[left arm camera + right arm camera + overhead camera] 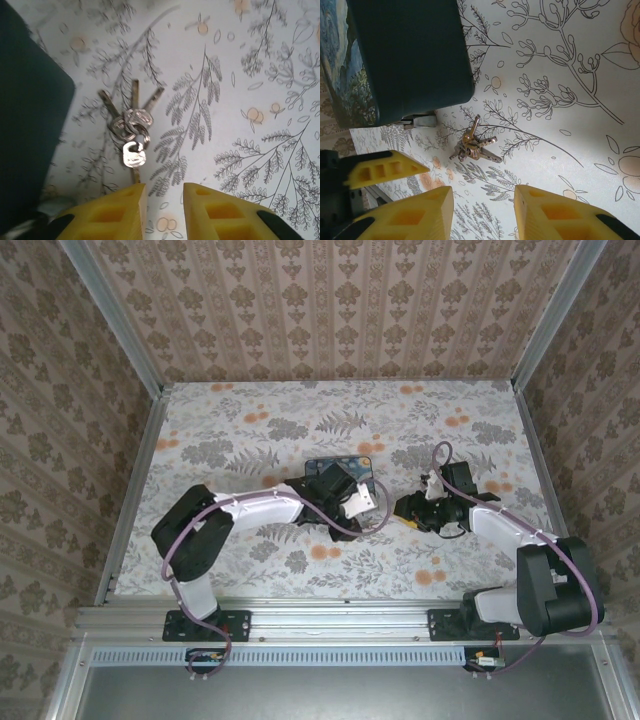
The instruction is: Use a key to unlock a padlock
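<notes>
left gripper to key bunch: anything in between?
Nothing. In the left wrist view, bare floral tablecloth is all that separates the open left gripper from the key bunch, which lies flat just ahead of the fingertips.

Floral-print tablecloth (250, 430) lying flat over whole table. Dark teal box (410, 50) at 11 o'clock in right wrist view, rounded corner, painted side; at 9 o'clock in left wrist view. Patterned wallpaper (330, 310) at 12 o'clock, metal rail (340, 615) at 6 o'clock.
</notes>
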{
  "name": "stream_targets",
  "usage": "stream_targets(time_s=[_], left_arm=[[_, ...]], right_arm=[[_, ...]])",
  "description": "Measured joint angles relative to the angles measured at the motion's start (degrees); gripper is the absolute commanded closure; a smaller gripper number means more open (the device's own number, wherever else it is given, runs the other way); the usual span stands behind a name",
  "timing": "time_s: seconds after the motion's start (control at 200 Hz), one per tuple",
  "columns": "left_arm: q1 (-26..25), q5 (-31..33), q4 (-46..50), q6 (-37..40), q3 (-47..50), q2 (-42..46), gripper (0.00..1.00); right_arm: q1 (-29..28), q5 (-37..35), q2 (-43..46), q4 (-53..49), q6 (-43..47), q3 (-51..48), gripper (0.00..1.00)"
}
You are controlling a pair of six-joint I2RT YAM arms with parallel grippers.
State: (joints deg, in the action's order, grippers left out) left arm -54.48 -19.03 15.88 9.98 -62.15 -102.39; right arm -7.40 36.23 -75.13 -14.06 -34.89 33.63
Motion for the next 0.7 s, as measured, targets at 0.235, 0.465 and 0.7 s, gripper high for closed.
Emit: stream_targets(time_s=[0.235,0.465,0.7], left_arm=[[-0.6,4.2,0.2,0.1,-1.2,-3.7,0.74],[-2.0,8.0,1.2,1.6,-3.4,-6.3,0.77],[-2.9,10.8,3.6,3.9,-5.0,-6.9,0.9]], right_arm=[[-0.1,0.0,0.0,-0.4,0.0,0.0,0.61],[-0.1,-0.3,0.4,-1.4,0.2,0.0,0.61],[-0.2,-0.6,2.2,-2.8,0.3,0.1,0.61]])
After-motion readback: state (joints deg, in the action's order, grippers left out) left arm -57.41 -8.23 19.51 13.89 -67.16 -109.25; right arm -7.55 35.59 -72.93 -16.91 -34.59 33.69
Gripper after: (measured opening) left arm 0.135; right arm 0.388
